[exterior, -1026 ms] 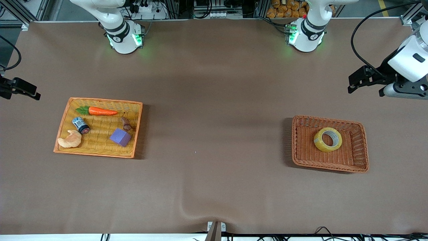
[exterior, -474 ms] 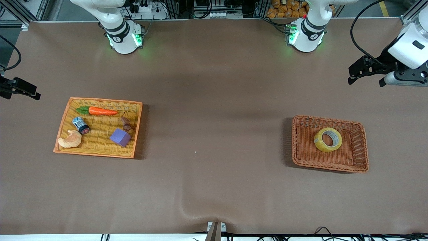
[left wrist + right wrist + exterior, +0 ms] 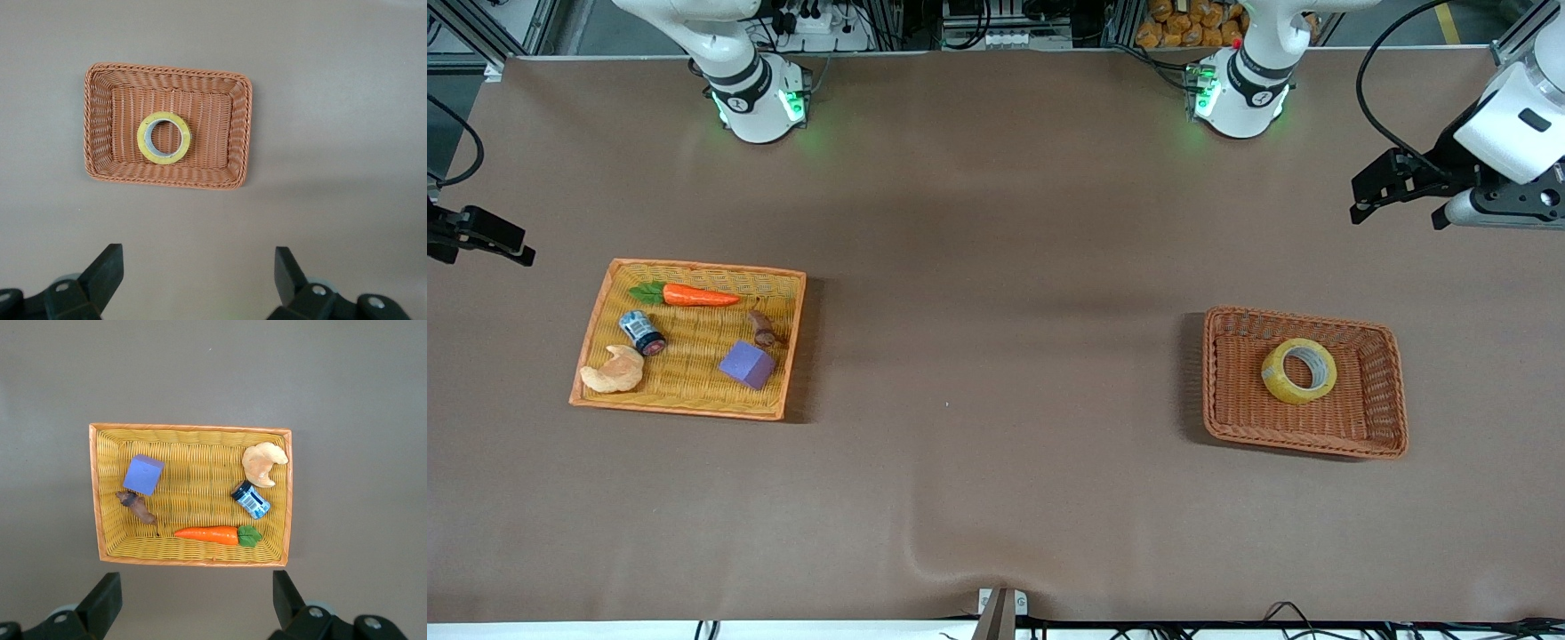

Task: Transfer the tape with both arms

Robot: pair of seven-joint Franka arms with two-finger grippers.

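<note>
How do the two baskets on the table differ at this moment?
The brown basket sits toward the left arm's end and holds only the tape; the yellow basket sits toward the right arm's end and holds a carrot, can, croissant, purple block and a small brown item. The brown basket looks deeper-walled. Both are rectangular and woven.

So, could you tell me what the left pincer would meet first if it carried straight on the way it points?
Probably the bare table. The open left pincer points down beside the basket, not over the tape, though depth is hard to judge.
</note>
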